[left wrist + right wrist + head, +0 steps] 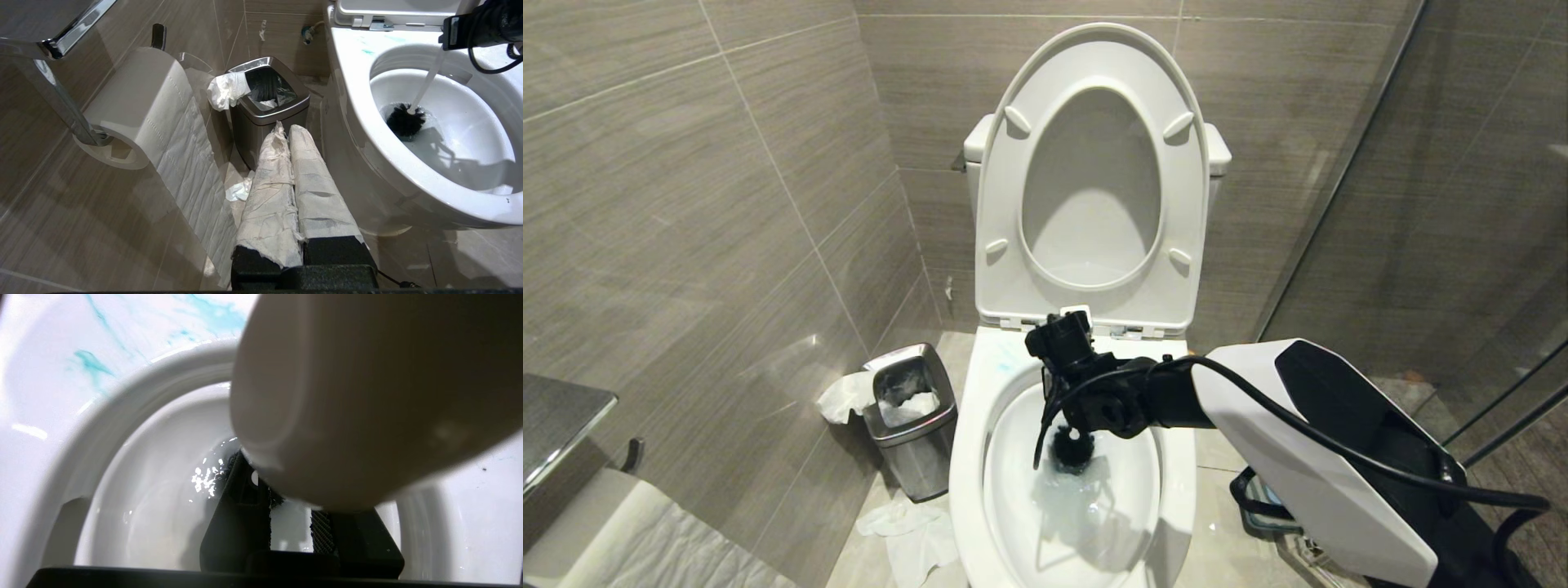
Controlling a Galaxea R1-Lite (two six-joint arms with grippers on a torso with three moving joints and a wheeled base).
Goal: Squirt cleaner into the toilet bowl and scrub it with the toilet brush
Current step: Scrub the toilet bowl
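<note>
Scrubbing arm: right gripper [1086, 412] over the toilet bowl [1176, 490], fingers [239, 514] clamped on the toilet brush [410, 114] handle
Brush head: black bristles directly below that gripper, dipped in the water
Cleaner [212, 314]: turquoise smears on the rim
Idle arm: left gripper [288, 134] closed, empty, beside the waste bin [265, 118]

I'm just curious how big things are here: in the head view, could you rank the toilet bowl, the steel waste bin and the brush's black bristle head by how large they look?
1. toilet bowl, largest by far
2. steel waste bin
3. black bristle head of the toilet brush, smallest and partly hidden under the right gripper
</note>
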